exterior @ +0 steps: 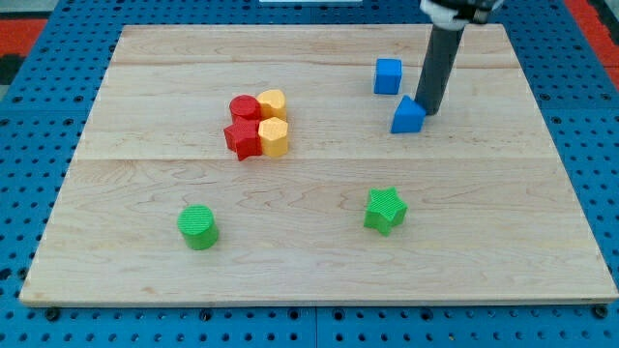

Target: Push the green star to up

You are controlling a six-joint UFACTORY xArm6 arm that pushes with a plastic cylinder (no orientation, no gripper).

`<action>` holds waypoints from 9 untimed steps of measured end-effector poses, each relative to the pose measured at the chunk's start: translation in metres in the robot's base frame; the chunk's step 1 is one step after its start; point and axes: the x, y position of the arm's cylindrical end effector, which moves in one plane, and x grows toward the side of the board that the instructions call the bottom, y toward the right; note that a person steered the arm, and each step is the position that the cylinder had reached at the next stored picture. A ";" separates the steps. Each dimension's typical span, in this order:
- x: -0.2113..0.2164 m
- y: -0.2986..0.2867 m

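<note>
My tip (428, 112) rests on the board (145, 97) toward the view's top right, touching or just beside the blue triangle block (408, 115); it is a bare rod (nothing to open or close), and it holds nothing. The green star (385, 210) lies well apart from it, toward the view's bottom and slightly to the left. To push the star up, I judge the tip must first go around to the star's lower side.
</note>
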 end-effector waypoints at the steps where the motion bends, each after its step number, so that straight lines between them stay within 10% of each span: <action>1: 0.026 -0.020; 4: 0.177 0.007; 6: 0.153 -0.094; 9: 0.171 -0.058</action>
